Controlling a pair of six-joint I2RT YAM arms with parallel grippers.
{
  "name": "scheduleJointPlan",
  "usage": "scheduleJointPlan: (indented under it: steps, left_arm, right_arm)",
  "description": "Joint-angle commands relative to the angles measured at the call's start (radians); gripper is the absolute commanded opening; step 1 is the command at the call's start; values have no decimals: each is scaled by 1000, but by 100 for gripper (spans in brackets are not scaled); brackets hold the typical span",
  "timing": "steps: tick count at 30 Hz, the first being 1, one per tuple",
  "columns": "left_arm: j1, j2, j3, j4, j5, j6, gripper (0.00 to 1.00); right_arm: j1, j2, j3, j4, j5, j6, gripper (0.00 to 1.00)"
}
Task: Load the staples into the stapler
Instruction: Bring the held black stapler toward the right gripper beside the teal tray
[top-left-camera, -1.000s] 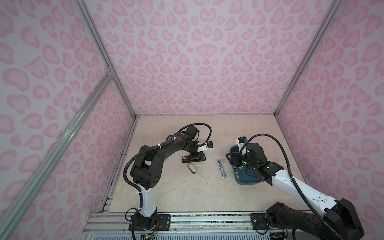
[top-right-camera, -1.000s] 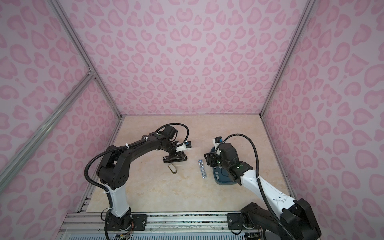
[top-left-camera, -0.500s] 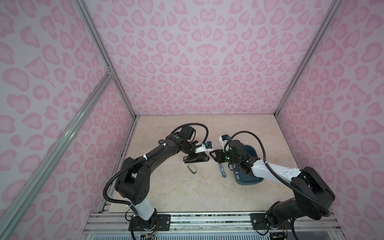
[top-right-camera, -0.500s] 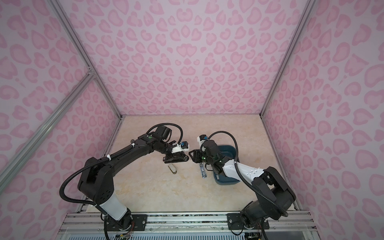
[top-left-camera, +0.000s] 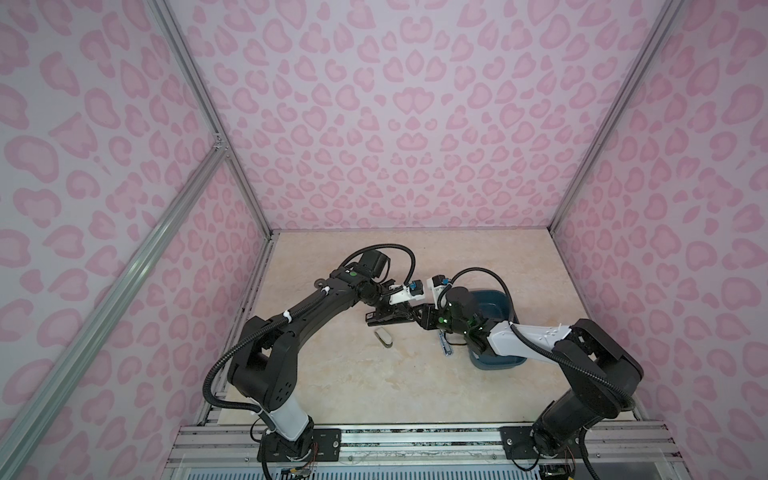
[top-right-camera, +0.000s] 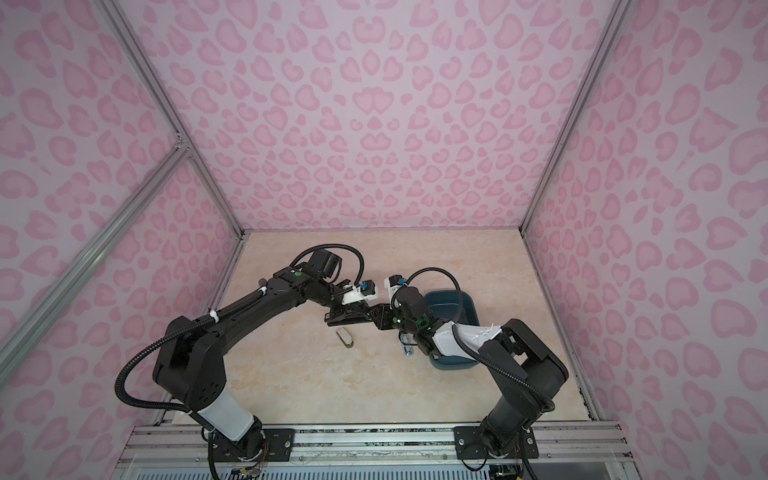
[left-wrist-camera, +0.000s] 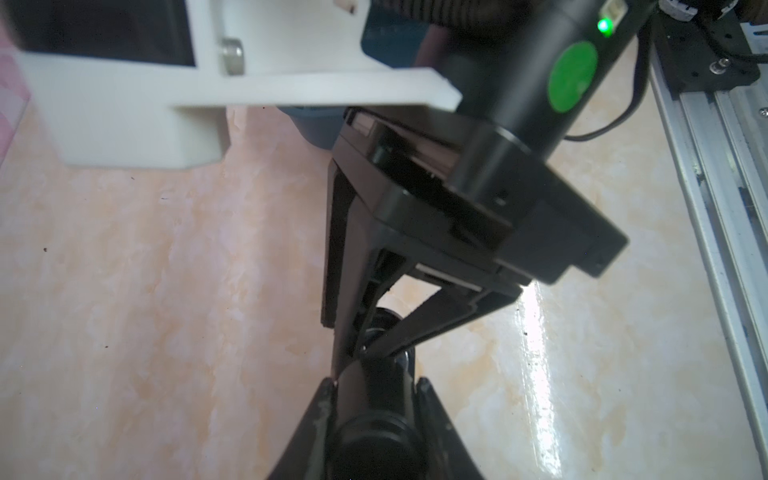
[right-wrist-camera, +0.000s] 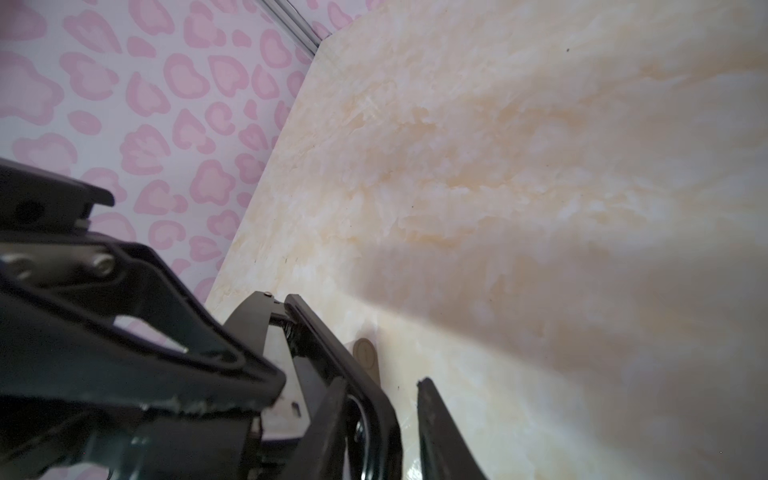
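Note:
A black stapler (top-left-camera: 386, 323) is held up above the table in both top views, with its arms spread apart in the right wrist view (right-wrist-camera: 257, 332). My left gripper (top-left-camera: 392, 316) is shut on one end of it; in the left wrist view its fingers (left-wrist-camera: 322, 399) press the stapler's black body (left-wrist-camera: 374, 386). My right gripper (top-left-camera: 417, 319) reaches in from the right. Its open jaws straddle the stapler's upper arm (right-wrist-camera: 374, 411), and a strip of table shows between that arm and one finger (right-wrist-camera: 436, 415). The staples are not visible in any view.
A small beige stapler (top-left-camera: 383, 336) lies just in front of the black one. A blue and silver stapler (top-left-camera: 445, 348) lies partly under my right arm. A dark blue bin (top-left-camera: 500, 300) stands at the right, behind that arm. Pink patterned walls enclose the table.
My right arm swung left from over the blue bin to the black stapler's end, and its jaws narrowed. The left gripper kept its hold on the stapler.

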Motion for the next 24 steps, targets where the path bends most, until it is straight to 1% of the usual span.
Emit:
scheduleJointPlan:
  steps: [1, 5, 7, 10, 12, 14, 17, 21, 24]
  left_arm:
    - [24, -22, 29, 89, 148, 5, 4]
    - [38, -28, 39, 81, 198, 17, 4]
    - [45, -45, 27, 82, 230, 33, 3]
    - [55, -72, 2, 111, 223, 23, 4]
    - [60, -76, 2, 102, 214, 28, 4]
    - [66, -82, -6, 93, 214, 33, 4]
    - [89, -95, -35, 111, 259, 44, 4]
    - [94, -104, -43, 93, 270, 61, 4]
    - [95, -100, -36, 71, 258, 72, 4]
  right_arm:
    - [13, 22, -18, -98, 65, -9, 28]
    - [19, 32, -34, -83, 82, -8, 27]
    - [20, 37, -46, -72, 88, -4, 23]
    - [20, 45, -73, -43, 90, 16, 19]
    - [21, 48, -82, -24, 80, 23, 20]
    - [22, 51, -74, -29, 78, 20, 25]
    - [27, 30, -70, -35, 88, -5, 30]
    - [32, -74, -86, -66, 107, -87, 32]
    - [44, -183, -117, -67, 102, -186, 32]
